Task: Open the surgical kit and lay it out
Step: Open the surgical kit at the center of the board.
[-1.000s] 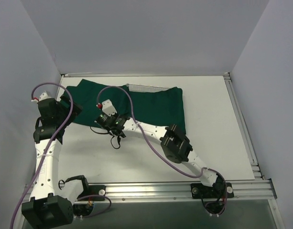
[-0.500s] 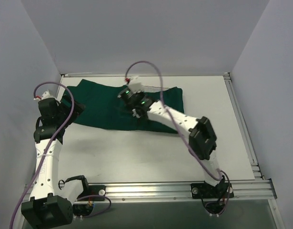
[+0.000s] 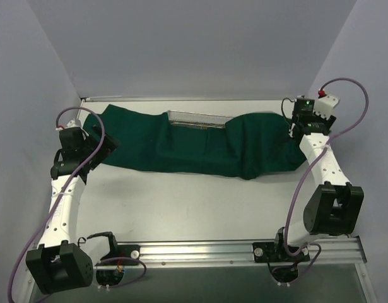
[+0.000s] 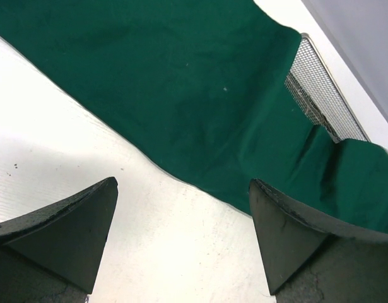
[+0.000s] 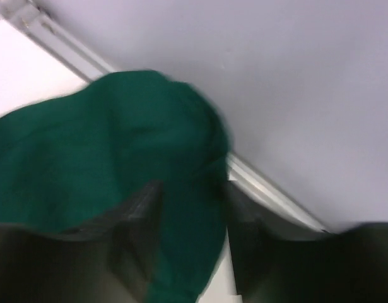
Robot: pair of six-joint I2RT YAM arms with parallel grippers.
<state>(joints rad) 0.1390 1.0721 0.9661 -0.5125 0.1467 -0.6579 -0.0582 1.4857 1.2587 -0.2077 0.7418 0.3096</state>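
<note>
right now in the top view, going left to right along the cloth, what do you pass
left end effector → cloth, its flat left stretch → tray, rim showing at the cloth's far edge → the cloth's bunched right end → right end effector

The cloth (image 3: 200, 148) lies along the far half of the table (image 3: 181, 202), running from near the left edge almost to the right edge. The tray (image 3: 197, 118) sits at the middle of the far edge, under the cloth, its far rim showing behind it. The left gripper (image 4: 183, 184) is over the cloth's left end. The right gripper (image 5: 190, 189) is near the far right corner, with the cloth's right end between its fingers.
</note>
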